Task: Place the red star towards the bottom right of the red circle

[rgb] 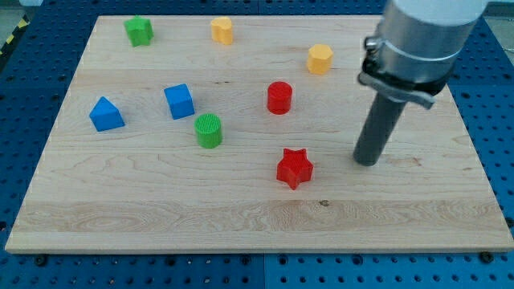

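Note:
The red star (294, 168) lies on the wooden board (161, 209), below and slightly right of the red circle (279, 97). My tip (367, 162) rests on the board to the right of the red star, with a clear gap between them. The tip is lower right of the red circle. The rod rises from the tip to the grey arm at the view's top right.
A green circle (208, 130), a blue cube (179, 101) and a blue triangle (105, 114) sit left of centre. A green star (139, 30), a yellow block (222, 30) and a yellow hexagon (320, 59) lie near the top edge.

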Robot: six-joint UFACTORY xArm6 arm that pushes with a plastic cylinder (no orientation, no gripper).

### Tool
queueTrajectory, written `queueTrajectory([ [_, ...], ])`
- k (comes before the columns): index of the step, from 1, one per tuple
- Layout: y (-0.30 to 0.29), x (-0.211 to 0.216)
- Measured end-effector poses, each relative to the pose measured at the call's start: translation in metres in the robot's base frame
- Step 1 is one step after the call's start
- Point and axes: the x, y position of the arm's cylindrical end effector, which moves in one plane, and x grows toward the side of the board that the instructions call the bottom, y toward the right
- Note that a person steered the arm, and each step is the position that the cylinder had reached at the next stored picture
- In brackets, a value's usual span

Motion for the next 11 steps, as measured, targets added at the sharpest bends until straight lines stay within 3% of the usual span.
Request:
queueTrajectory([
  [2,-0.018,0.052],
  [3,-0.061,0.074],
  [4,-0.108,0.072],
  [11,-0.089,0.020],
])
